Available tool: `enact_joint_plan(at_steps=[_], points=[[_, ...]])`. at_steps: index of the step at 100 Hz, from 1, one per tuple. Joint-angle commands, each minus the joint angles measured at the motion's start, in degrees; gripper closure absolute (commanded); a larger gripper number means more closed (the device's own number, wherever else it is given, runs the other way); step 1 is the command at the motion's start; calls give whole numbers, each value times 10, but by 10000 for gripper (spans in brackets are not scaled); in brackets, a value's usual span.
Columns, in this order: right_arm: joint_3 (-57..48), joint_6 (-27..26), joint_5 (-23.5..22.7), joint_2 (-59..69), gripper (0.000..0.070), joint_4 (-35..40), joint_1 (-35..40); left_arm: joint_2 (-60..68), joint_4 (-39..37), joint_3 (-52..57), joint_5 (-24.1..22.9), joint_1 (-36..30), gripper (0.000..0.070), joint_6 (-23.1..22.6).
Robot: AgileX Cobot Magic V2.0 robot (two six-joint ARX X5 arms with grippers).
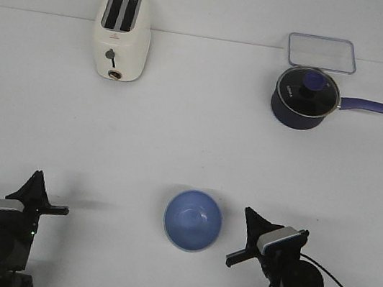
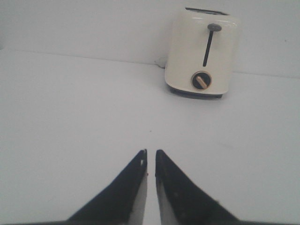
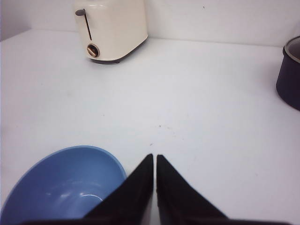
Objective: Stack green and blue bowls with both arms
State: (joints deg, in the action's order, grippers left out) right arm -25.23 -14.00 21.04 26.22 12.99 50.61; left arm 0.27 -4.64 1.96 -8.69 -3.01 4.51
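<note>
The periwinkle blue bowl (image 1: 193, 220) stands upright and empty on the white table at the front centre. It also shows in the right wrist view (image 3: 61, 183), just beside the fingers. The green bowl is not in view. My right gripper (image 1: 248, 211) is shut and empty, just right of the blue bowl and apart from it; in the right wrist view (image 3: 155, 155) its fingertips meet. My left gripper (image 1: 39, 175) is shut and empty at the front left, far from the bowl; in the left wrist view (image 2: 150, 151) only a thin slit shows between its fingers.
A cream toaster (image 1: 123, 34) stands at the back left and shows in both wrist views (image 2: 202, 54) (image 3: 111, 29). A dark blue saucepan with a glass lid (image 1: 304, 97) (image 3: 290, 75) is at the back right, with a clear rectangular lid (image 1: 322, 53) behind it.
</note>
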Motion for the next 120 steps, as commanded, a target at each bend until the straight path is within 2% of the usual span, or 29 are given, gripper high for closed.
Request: enact_joint_plan(at_steps=[1, 70, 79, 84, 90, 95, 112, 120], points=[[-2, -9, 0, 0, 688, -7, 5, -1, 4, -12, 1, 0, 685, -10], [-2, -9, 0, 0, 688, -7, 5, -1, 3, -12, 1, 0, 685, -10], [-2, 4, 0, 0, 688, -6, 5, -1, 2, -12, 1, 0, 685, -10], [-2, 46, 9, 0, 688, -8, -2, -1, 2, -12, 1, 0, 685, -10], [-1, 87, 14, -5, 688, -8, -35, -1, 2, -12, 1, 0, 685, -10], [5, 106, -4, -16, 688, -14, -81, -1, 3, -12, 1, 0, 685, -10], [77, 133, -136, -100, 688, -71, -313, -1, 2, -12, 1, 0, 685, -10], [118, 143, -179, -153, 688, -70, -403, -1, 2, -12, 1, 0, 685, -10]])
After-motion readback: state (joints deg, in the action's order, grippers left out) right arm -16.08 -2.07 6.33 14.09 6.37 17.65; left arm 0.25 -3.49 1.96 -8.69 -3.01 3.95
